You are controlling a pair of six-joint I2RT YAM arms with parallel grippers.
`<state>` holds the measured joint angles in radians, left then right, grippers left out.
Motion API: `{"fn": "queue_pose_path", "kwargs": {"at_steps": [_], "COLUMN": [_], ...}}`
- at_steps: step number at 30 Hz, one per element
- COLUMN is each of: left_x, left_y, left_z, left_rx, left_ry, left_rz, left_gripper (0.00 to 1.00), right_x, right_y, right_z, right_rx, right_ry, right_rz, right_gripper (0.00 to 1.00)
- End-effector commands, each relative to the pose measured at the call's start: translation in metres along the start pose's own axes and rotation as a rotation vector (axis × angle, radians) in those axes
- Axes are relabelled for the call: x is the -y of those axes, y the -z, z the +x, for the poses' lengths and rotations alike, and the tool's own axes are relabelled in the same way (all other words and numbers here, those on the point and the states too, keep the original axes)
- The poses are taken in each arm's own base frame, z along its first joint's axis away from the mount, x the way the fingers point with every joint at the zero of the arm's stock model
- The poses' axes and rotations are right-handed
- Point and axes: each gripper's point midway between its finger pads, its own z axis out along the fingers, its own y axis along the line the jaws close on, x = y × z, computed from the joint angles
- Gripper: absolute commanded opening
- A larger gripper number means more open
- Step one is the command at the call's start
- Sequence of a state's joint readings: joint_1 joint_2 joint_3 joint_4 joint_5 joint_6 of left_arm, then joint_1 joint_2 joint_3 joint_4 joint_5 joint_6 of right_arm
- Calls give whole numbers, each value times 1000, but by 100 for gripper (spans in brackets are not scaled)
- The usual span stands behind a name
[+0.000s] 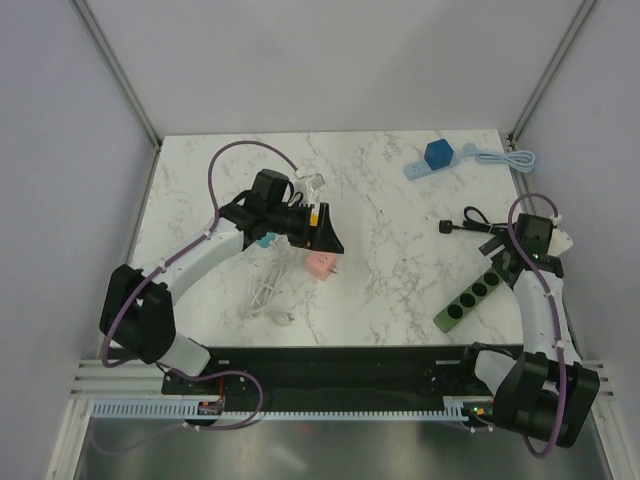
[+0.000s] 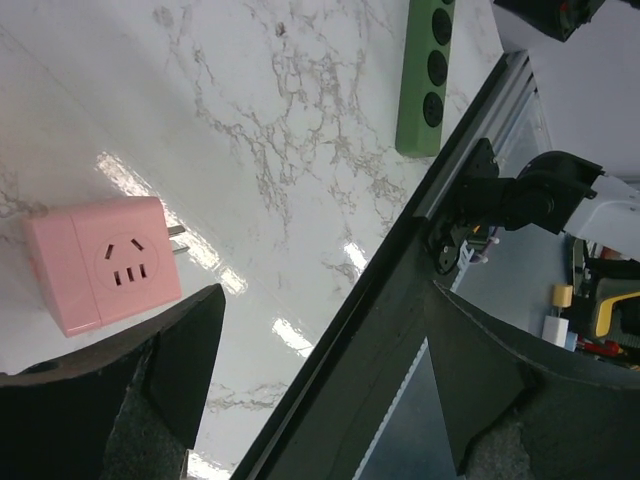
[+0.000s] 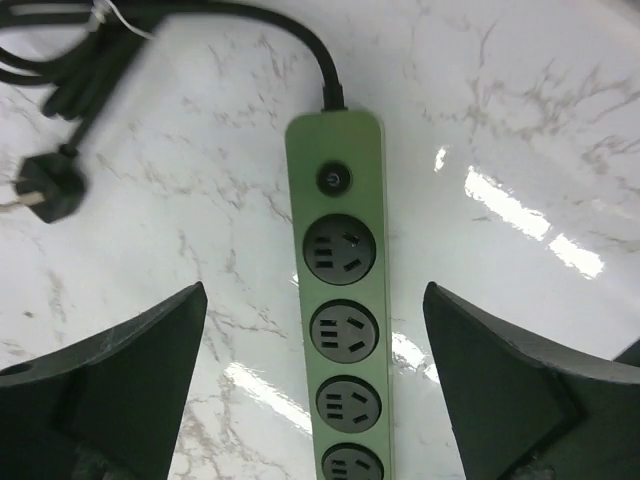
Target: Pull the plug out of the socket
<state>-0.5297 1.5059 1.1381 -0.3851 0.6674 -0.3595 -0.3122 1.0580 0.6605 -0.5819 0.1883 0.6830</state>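
Long green plastic power strip (image 3: 340,300), visible sockets unoccupied, below the right gripper (image 3: 314,292), jaws apart. Farther, left of the strip: pink plastic cube plug (image 2: 105,265), prongs bare, apparently lying loose; left gripper (image 2: 322,300), jaws spread.

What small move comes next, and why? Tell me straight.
Probably lift the right end effector away: it hangs open over the green power strip, whose visible sockets are all empty, while the pink adapter lies apart with prongs bare.
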Motion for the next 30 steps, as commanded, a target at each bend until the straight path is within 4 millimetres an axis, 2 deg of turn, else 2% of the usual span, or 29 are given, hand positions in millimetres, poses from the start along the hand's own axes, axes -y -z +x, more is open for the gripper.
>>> {"fn": "queue_pose_path", "kwargs": {"at_steps": [1, 3, 4, 5, 6, 7, 9, 10, 12, 13, 14, 15, 16, 17, 18, 19, 20, 21, 22, 23, 24, 25, 27, 30], "left_x": [25, 24, 24, 24, 24, 24, 22, 22, 19, 19, 18, 18, 18, 17, 16, 14, 13, 13, 11, 8, 7, 6, 4, -1], "left_y": [10, 12, 12, 12, 12, 12, 10, 9, 7, 6, 6, 5, 5, 5, 5, 4, 4, 3, 1, 0, -1, -2, -4, -5], "left_z": [-9, -9, -9, -9, -9, -10, -8, -8, -7, -5, -6, -5, -5, -6, -8, -6, -6, -5, -4, -4, -3, -2, -2, -2], "left_rx": [54, 61, 63, 64, 62, 63, 56, 53, 48, 41, 42, 40, 38, 41, 45, 40, 41, 36, 31, 28, 26, 24, 19, 19], "left_ry": [-14, -17, -19, -20, -20, -20, -18, -20, -20, -19, -18, -18, -21, -24, -27, -24, -24, -24, -22, -19, -20, -21, -24, -31], "left_rz": [92, 83, 82, 82, 84, 85, 84, 84, 82, 85, 84, 85, 84, 81, 78, 74, 71, 74, 72, 68, 63, 62, 57, 39], "left_gripper": [86, 86, 86, 86, 86, 86, 86, 86, 86, 85, 85, 85, 85, 85, 85, 85, 85, 84, 84, 84, 84, 84, 83, 83], "right_x": [-3, -13, -27, -36, -54, -66, -109, -129, -153, -174, -184, -203, -216, -226, -243, -253, -259, -275, -279, -286, -302, -303, -316, -334], "right_y": [35, 44, 50, 51, 56, 49, 52, 40, 30, 17, 9, 11, -13, -20, -18, -42, -52, -51, -85, -95, -97, -130, -160, -190], "right_z": [-58, -70, -84, -91, -97, -97, -115, -125, -137, -150, -157, -172, -173, -179, -192, -192, -196, -208, -196, -195, -201, -184, -171, -160], "right_rx": [171, 190, 225, 239, 237, 214, 224, 233, 235, 230, 228, 248, 225, 231, 257, 251, 254, 268, 222, 202, 208, 159, 117, 114], "right_ry": [42, 69, 62, 63, 63, 67, 53, 40, 19, -24, -40, -56, -78, -90, -95, -100, -116, -124, -136, -154, -163, -169, -204, -214], "right_rz": [45, 11, -36, -72, -147, -179, -347, -397, -463, -503, -515, -551, -562, -576, -610, -611, -607, -632, -605, -616, -642, -607, -601, -600], "right_gripper": [98, 98, 98, 98, 98, 98, 98, 98, 98, 98, 98, 98, 98, 97, 96, 94, 90, 88, 82, 77, 73, 70, 70, 68]}}
